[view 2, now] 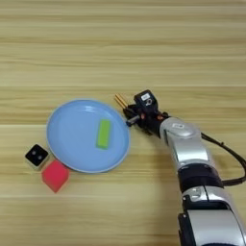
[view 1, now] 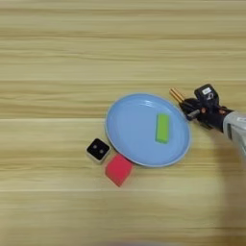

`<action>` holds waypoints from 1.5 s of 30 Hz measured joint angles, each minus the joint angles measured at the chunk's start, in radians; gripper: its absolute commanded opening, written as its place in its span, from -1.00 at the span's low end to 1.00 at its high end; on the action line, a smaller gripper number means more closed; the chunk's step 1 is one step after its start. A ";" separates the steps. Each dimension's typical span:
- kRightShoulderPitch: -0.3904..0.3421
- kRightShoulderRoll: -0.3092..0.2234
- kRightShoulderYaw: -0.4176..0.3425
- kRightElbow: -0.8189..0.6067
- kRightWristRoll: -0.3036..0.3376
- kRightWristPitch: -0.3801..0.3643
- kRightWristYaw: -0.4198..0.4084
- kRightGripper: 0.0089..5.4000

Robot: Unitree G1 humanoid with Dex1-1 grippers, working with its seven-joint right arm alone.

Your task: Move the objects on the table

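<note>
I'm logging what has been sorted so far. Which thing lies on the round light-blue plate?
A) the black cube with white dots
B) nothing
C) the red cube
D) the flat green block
D: the flat green block lies inside the round light-blue plate; both cubes sit on the wooden table beside its rim.

Light wood-grain table point(view 1: 57, 48), matt, with plank stripes. Smooth pale-blue plate point(view 1: 129, 125), plastic-looking, faint sheen along the rim. Flat green block point(view 1: 162, 128), matt. Red cube point(view 1: 118, 169), matt, soft-looking faces. Black cube point(view 1: 98, 150) with white edges and dots, slightly glossy. Orange-yellow screwdriver handle point(view 2: 120, 100), shiny. Silver forearm point(view 2: 185, 144), smooth metallic finish; black gripper point(view 2: 133, 116), hard plastic look.
</note>
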 measured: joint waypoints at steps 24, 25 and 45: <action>-0.036 0.005 -0.111 0.019 0.084 -0.106 0.008 0.58; -0.040 0.006 -0.116 0.019 0.086 -0.112 0.009 0.67; 0.057 0.029 -0.129 -0.384 0.295 -0.185 0.222 0.99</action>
